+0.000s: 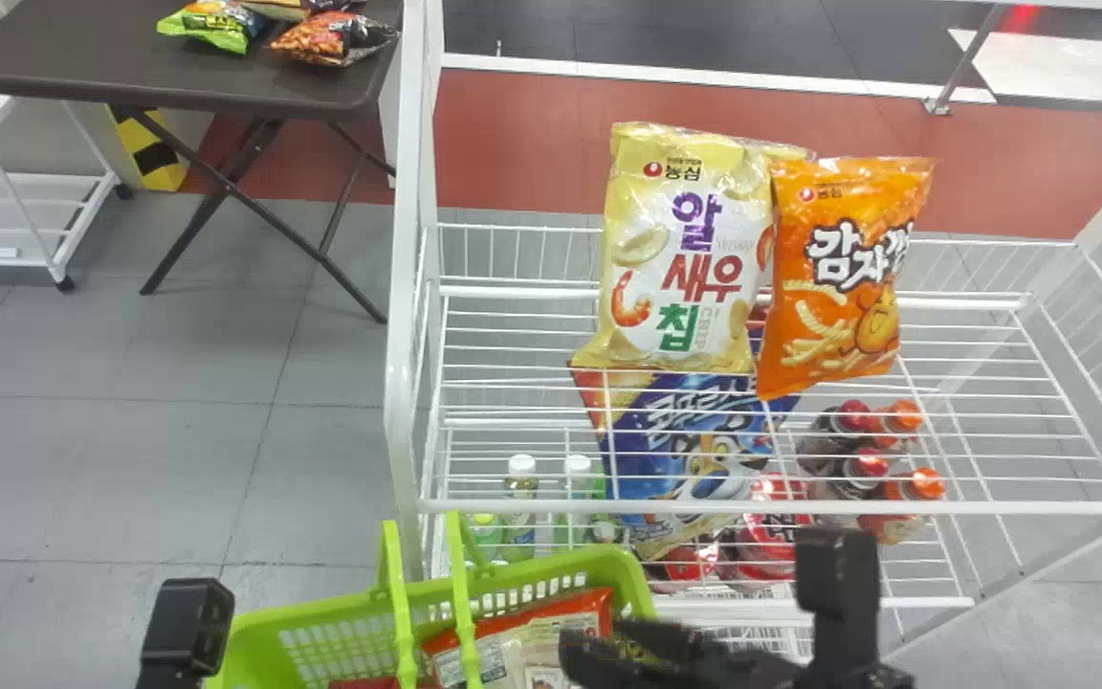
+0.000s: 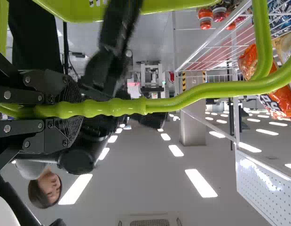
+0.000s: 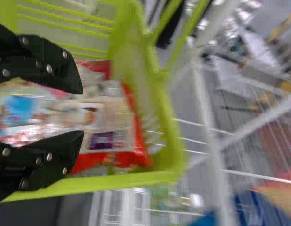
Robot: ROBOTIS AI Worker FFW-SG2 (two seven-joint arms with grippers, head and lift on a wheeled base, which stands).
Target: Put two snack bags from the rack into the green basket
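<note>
Left gripper (image 2: 80, 109): jaws narrow, clamped round the smooth green plastic handle (image 2: 121, 107), presumably to steady the open-topped lime-green plastic basket (image 1: 629, 579) beside the white wire rack (image 1: 991, 508). Right gripper (image 3: 82, 111): jaws wide, nothing between them, over the red-edged printed snack bag (image 3: 103, 117) lying inside. Glossy yellow-and-white snack bag (image 1: 675, 268) and bright orange snack bag (image 1: 838, 287) stand side by side on the upper shelf, fronts outward, likely for easy picking. Whether the bagged one inside counts toward two, cannot tell.
</note>
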